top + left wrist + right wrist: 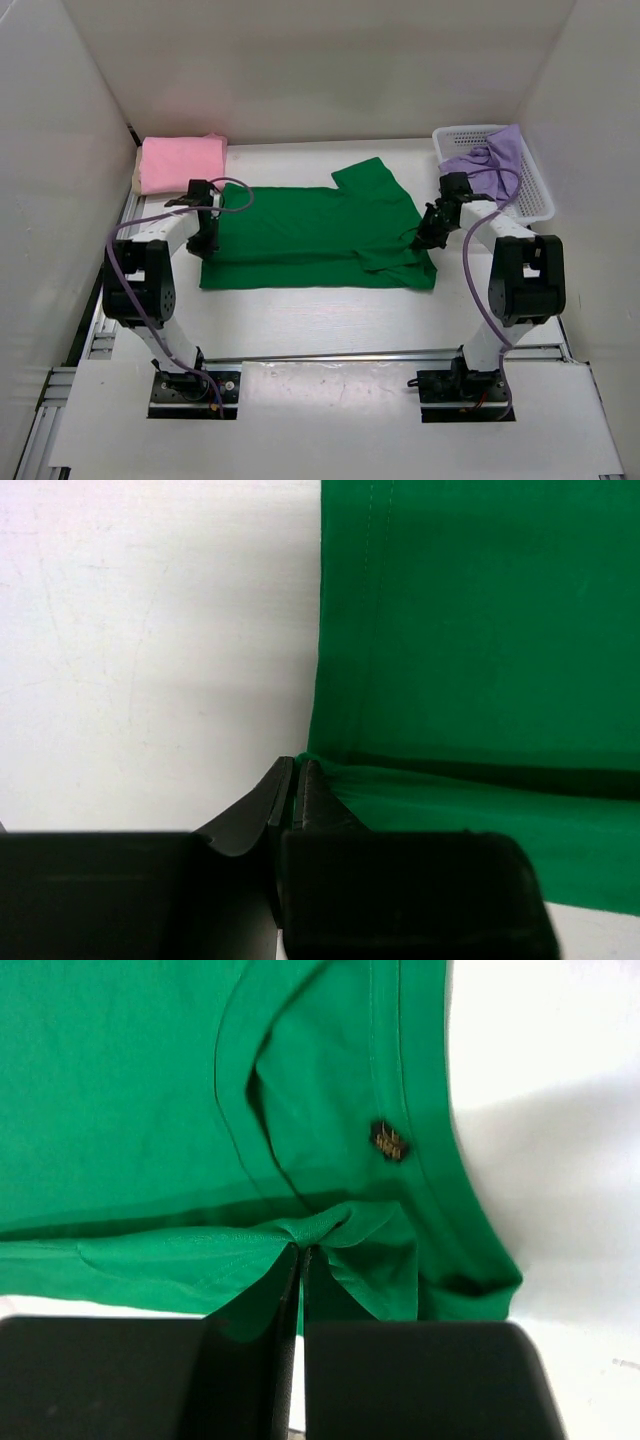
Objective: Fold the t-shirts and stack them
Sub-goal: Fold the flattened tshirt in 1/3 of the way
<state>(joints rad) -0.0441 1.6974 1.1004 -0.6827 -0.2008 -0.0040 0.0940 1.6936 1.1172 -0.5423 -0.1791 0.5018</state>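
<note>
Left jaws are pressing together on a sliver of the green t-shirt point(480, 630) at its left edge. Right jaws are pinching a bunched fold of the same shirt just beside the collar. I am seeing the shirt lying spread on the table point(320, 310) between the two arms, collar to the right, one sleeve pointing toward the far wall. Pink t-shirt point(180, 163) is sitting folded at the far left corner. Purple t-shirt point(490, 158) is draping over the white basket point(540, 205) at far right.
</note>
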